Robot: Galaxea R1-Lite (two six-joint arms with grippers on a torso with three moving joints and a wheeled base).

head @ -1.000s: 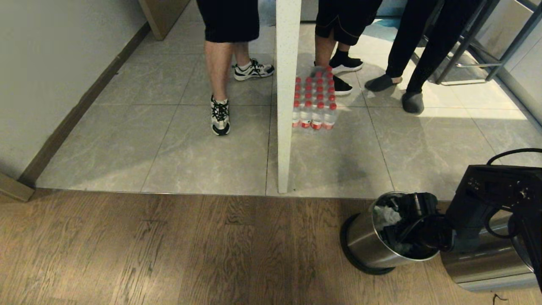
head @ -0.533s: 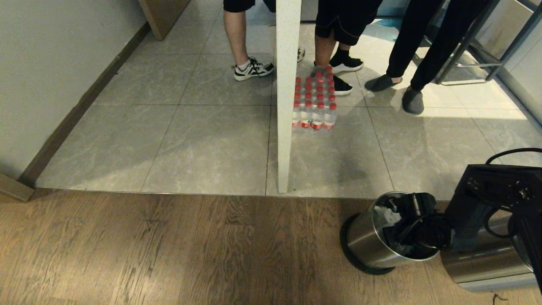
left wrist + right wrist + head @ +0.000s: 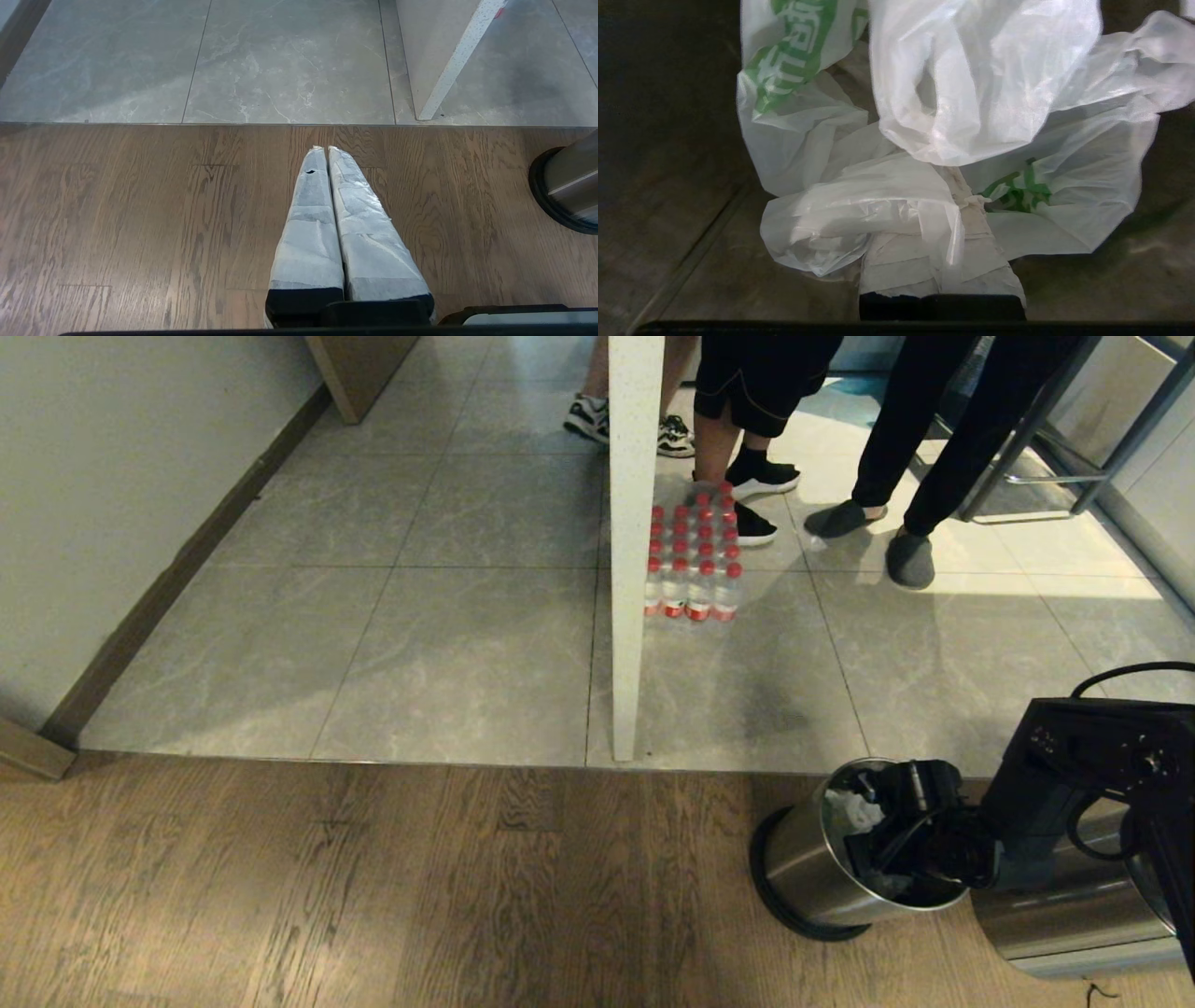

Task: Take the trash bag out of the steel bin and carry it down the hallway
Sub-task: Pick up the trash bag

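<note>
Your right hand [image 3: 957, 186] is down inside the steel bin [image 3: 812, 868], fingers pinched together w/ a fold of the trash bag [image 3: 971, 102] caught btwn them. Bag's crumpled in the bin, which sits on the wood floor [image 3: 373, 887] by the tile edge. Left hand [image 3: 325, 149] hangs over the wood, fingers together, holding nothing.

The only print in view is on the trash bag [image 3: 952, 140]: green characters on its white plastic, one patch near a folded upper part and another lower in the crumples, both too creased and cut off to read
</note>
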